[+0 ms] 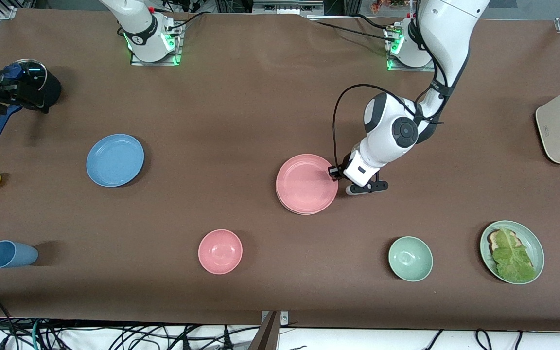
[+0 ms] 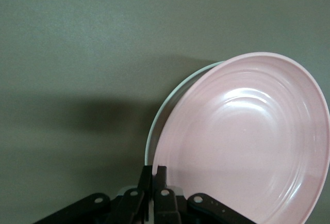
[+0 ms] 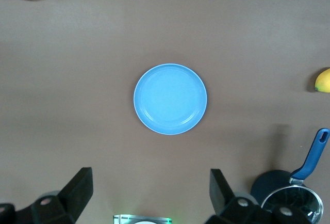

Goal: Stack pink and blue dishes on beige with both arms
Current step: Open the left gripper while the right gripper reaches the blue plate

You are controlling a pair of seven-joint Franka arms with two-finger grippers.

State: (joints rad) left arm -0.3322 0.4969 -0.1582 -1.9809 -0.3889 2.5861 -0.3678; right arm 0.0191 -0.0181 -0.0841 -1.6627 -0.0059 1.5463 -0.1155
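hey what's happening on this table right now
The left gripper is shut on the rim of the pink plate, which sits on top of the beige plate; only a thin edge of the beige one shows underneath. The blue plate lies alone on the table, toward the right arm's end. The right gripper is open, high over the blue plate, not touching it. So pink is on beige and blue is not yet stacked.

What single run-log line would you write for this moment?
left gripper: fingers shut on pink plate rim | pink plate over beige plate | right gripper: open above blue plate
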